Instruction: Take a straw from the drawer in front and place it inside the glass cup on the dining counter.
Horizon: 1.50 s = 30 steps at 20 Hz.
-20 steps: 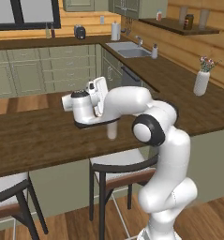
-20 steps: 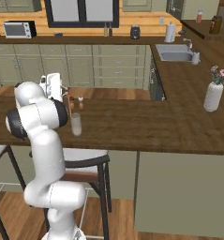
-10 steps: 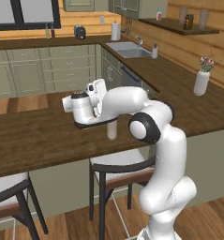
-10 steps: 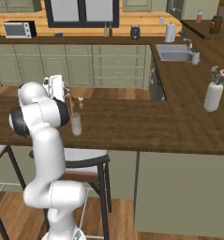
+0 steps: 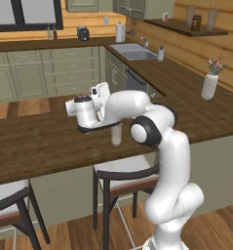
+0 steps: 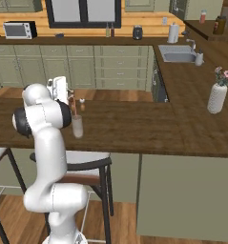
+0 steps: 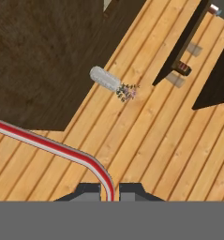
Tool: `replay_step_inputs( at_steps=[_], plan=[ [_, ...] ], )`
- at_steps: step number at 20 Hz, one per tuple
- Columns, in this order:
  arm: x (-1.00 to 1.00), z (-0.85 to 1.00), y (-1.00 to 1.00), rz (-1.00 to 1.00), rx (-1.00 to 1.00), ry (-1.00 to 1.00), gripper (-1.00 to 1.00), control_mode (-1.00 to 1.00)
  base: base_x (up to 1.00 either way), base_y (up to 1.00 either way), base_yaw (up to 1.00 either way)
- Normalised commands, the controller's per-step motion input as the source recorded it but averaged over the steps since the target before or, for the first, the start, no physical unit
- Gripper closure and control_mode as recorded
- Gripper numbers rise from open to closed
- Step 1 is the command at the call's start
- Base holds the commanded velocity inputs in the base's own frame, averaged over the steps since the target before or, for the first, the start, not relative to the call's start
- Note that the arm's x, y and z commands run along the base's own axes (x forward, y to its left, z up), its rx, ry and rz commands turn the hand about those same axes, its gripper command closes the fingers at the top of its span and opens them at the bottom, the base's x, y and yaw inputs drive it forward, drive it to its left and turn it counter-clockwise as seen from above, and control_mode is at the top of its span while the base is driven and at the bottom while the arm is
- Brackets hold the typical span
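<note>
My gripper is shut on the straw, a thin red-and-white stick that bends and runs off to the left in the hand view. The right base view shows the straw as a short reddish stick beside the white hand, just above the glass cup. I cannot tell whether its end is inside the cup. The glass cup stands on the dark wood dining counter, half under my forearm. The drawer is out of view.
A white flower vase stands on the counter's right wing. Small shakers sit just behind the cup. Two stools are tucked under the counter's near edge. The sink counter runs along the back right.
The elbow has swung a little to the left. The hand stays by the cup, still shut on the straw.
</note>
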Motion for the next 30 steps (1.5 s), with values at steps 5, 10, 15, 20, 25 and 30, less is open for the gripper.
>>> replay_step_inputs(
  at_steps=[5,10,15,20,25,30],
  plan=[
    [0.25,-0.04,0.0,0.0,0.0,0.0,1.0,-1.0,0.0,0.0,0.0],
    [0.16,-0.14,0.0,0.0,0.0,0.0,1.0,-1.0,0.0,0.0,0.0],
    [0.1,-0.21,0.0,0.0,0.0,0.0,1.0,-1.0,0.0,0.0,0.0],
    [0.03,-0.16,0.0,0.0,0.0,0.0,1.0,-1.0,0.0,0.0,0.0],
    [-0.2,-0.1,0.0,0.0,0.0,0.0,1.0,-1.0,0.0,0.0,0.0],
    [-0.19,-0.1,0.0,0.0,0.0,0.0,1.0,-1.0,0.0,0.0,0.0]
  ],
)
